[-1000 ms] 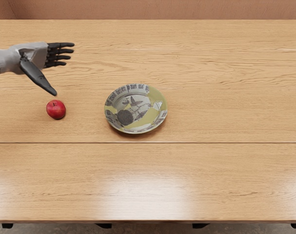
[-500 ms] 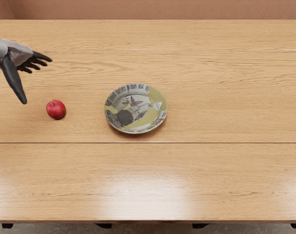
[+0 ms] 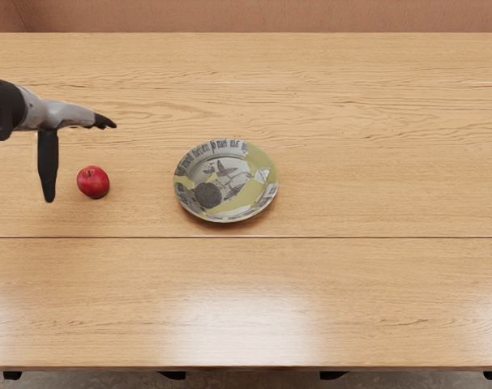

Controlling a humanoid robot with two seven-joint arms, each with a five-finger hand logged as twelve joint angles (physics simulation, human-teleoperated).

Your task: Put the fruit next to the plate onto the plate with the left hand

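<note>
Just beside the hand (image 3: 57,118), apple (image 3: 92,181).

Left arm (image 3: 1,109) cut off by left edge above wrist. Table (image 3: 310,300) ends cropped both sides; feet (image 3: 173,375) barely shown at bottom edge. Lettering on plate (image 3: 198,151) rim too small to be read.

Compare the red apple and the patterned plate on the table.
The apple is plain red; the plate is patterned grey and olive. The apple is small and round; the plate is much wider and shallow. The apple lies near the left hand; the plate lies farther right. Both rest on the wooden table, apart.
</note>
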